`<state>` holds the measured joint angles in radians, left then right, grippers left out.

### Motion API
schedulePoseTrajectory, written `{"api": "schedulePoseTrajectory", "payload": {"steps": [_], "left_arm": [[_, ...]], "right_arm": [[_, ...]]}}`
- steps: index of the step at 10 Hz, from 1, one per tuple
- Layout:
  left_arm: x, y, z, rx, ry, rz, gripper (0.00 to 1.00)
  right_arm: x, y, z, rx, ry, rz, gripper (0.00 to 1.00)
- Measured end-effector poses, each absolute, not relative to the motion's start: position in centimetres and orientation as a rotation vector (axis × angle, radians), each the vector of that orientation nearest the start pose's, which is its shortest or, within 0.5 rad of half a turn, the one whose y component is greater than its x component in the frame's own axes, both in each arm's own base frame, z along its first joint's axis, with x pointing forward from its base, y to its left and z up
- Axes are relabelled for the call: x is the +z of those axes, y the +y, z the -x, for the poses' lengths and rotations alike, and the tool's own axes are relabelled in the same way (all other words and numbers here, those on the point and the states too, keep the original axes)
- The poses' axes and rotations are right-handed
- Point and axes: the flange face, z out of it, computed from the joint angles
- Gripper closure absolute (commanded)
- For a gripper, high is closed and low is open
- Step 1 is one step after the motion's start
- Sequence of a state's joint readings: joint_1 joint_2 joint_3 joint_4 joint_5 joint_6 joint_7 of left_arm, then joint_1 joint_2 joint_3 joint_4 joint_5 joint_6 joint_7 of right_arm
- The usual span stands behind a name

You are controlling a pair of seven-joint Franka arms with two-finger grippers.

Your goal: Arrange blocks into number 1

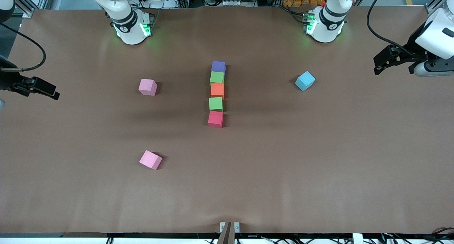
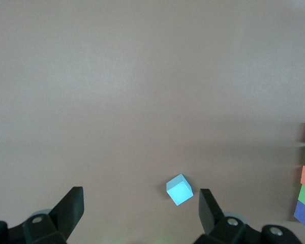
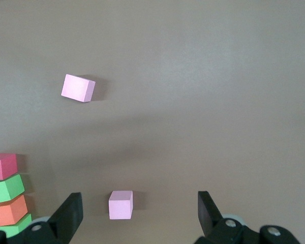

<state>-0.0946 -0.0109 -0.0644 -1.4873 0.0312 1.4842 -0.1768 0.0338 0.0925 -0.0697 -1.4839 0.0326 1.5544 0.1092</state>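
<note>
Front view: blocks (image 1: pixel 216 94) between tools

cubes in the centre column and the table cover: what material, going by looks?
The five small cubes in the column, purple, green, orange, green and red: probably foam. Matte faces, no glare, softly rounded edges; painted wood cannot be ruled out.

Brown table covering: looks like paper or thin sheet, matte, with faint ripples near the front camera's edge.

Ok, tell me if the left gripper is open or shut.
Open. The left gripper shows its fingers spread wide with nothing between them, up over the table.
</note>
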Motion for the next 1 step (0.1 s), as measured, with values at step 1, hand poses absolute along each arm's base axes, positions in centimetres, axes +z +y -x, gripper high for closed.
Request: {"api": "schedulePoseTrajectory", "payload": {"steps": [1], "left_arm": [[66.19,-8.26,-53.61,-0.020,-0.032,3.111,0.00]], "right_arm": [[61.17,-1.53,-58.12,0.035,0.225,3.108,0.00]]}}
